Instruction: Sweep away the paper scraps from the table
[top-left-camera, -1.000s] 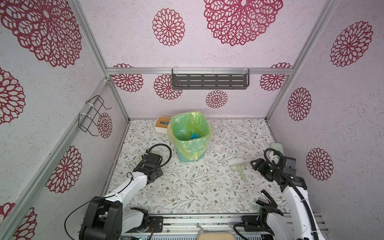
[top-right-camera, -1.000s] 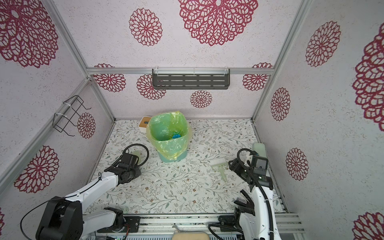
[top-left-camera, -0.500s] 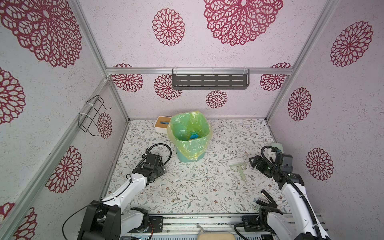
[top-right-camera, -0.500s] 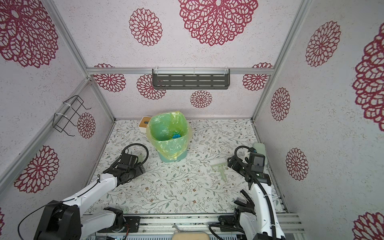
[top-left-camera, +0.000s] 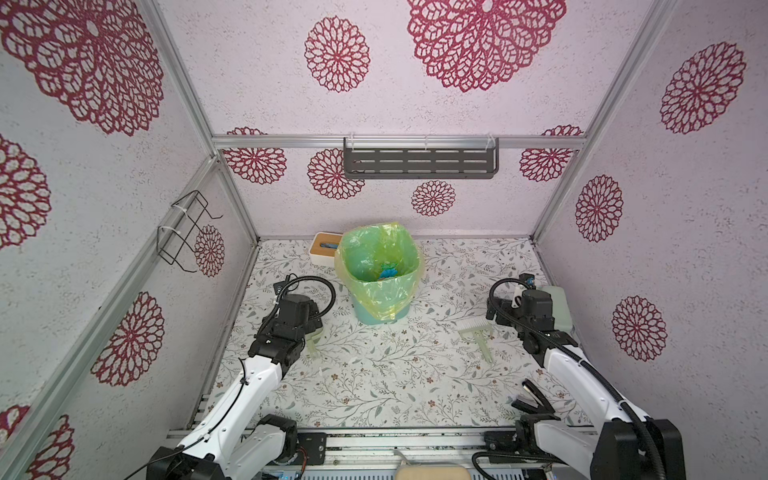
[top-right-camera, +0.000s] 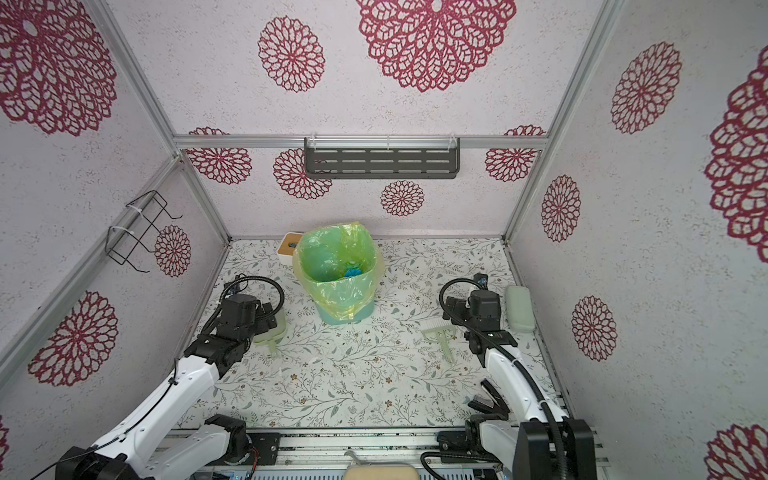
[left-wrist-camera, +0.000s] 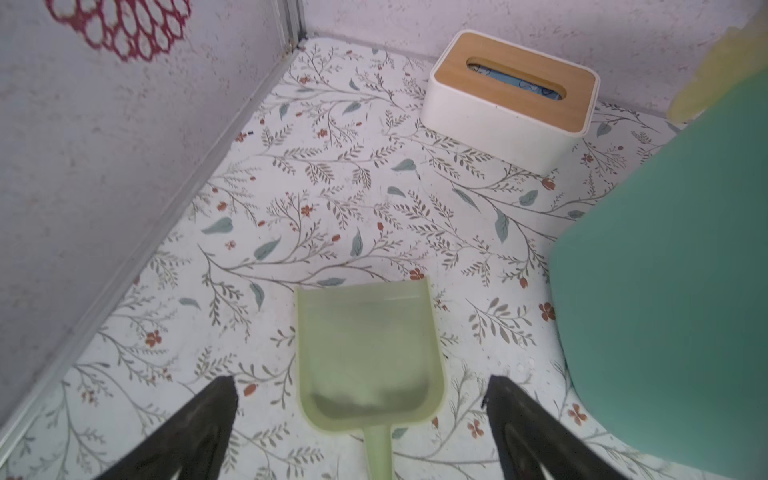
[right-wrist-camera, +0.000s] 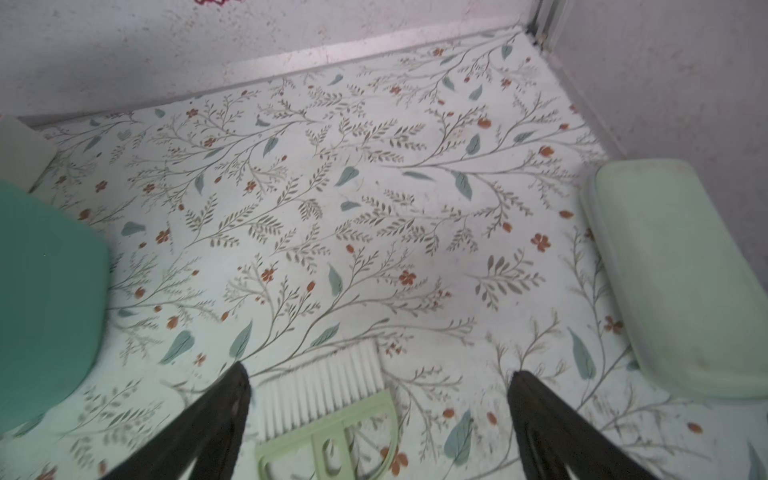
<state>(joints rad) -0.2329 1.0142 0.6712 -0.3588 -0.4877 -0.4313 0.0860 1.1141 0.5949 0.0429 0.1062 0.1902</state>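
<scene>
In both top views blue paper scraps (top-right-camera: 353, 272) lie inside the lined bin (top-right-camera: 345, 313) at 12 o'clock on the table (top-right-camera: 332, 386). Bare surface runs from centre to 6 o'clock. The dustpan (top-right-camera: 275, 332) lies at 9 o'clock and the brush (top-right-camera: 436, 332) at 3.

Left wrist: the left gripper (left-wrist-camera: 359, 380) is spread wide astride the dustpan, clear of it.

Right wrist: the right gripper (right-wrist-camera: 380, 370) is spread wide over the brush, holding nothing.

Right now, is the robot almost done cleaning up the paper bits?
Looks finished. Done: the paper scraps sit in the bin, and I see none on the table. In hand: nothing; the left gripper and right gripper are open, with the dustpan and brush lying on the table. Left: probably nothing.
</scene>
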